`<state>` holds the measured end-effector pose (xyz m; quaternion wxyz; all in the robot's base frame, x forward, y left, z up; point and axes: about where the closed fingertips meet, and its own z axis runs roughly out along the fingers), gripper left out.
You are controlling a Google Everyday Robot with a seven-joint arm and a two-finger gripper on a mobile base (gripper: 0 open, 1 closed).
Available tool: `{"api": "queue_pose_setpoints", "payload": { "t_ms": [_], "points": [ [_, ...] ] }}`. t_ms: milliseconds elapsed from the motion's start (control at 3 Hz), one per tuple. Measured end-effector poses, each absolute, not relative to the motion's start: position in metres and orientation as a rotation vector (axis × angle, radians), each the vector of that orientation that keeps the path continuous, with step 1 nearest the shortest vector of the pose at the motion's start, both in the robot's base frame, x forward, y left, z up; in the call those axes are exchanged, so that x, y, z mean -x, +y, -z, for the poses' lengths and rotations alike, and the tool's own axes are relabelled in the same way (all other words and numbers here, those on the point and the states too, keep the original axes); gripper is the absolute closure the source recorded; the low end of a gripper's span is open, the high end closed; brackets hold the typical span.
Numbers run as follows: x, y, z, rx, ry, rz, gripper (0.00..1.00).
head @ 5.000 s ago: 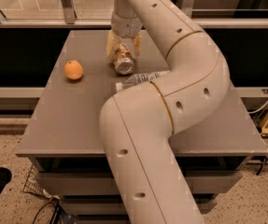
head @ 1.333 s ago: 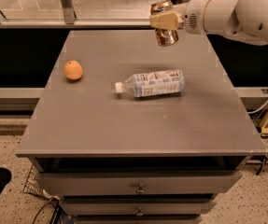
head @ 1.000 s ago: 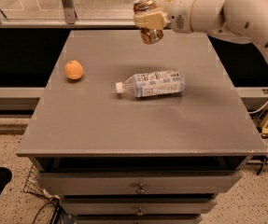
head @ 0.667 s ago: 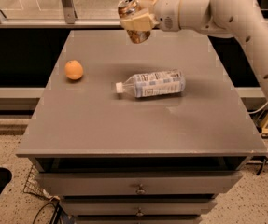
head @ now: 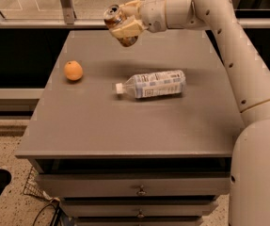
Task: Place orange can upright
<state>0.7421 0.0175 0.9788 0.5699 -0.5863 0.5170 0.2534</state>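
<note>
My gripper (head: 123,23) is shut on the orange can (head: 118,23) and holds it in the air above the back left part of the grey table (head: 97,131). The can is tilted, its silver top end pointing up and to the left. The cream fingers (head: 125,30) wrap around its body and hide most of the label. The white arm reaches in from the right.
A clear plastic bottle (head: 152,84) with a white cap lies on its side in the middle of the table. A round orange fruit (head: 73,71) sits at the left. A railing runs behind the table. Drawers are below the front edge.
The gripper has carried the can leftward along the back of the table, from the right side to left of centre. Five seconds ago the can lay on the table under the gripper.
</note>
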Motion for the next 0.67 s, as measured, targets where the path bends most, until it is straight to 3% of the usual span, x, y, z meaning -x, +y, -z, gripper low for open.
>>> {"api": "queue_pose_setpoints", "payload": {
  "t_ms": [667],
  "points": [
    [-0.7359,0.0157,-0.9726,1.283,1.224,-0.640,1.00]
  ]
}}
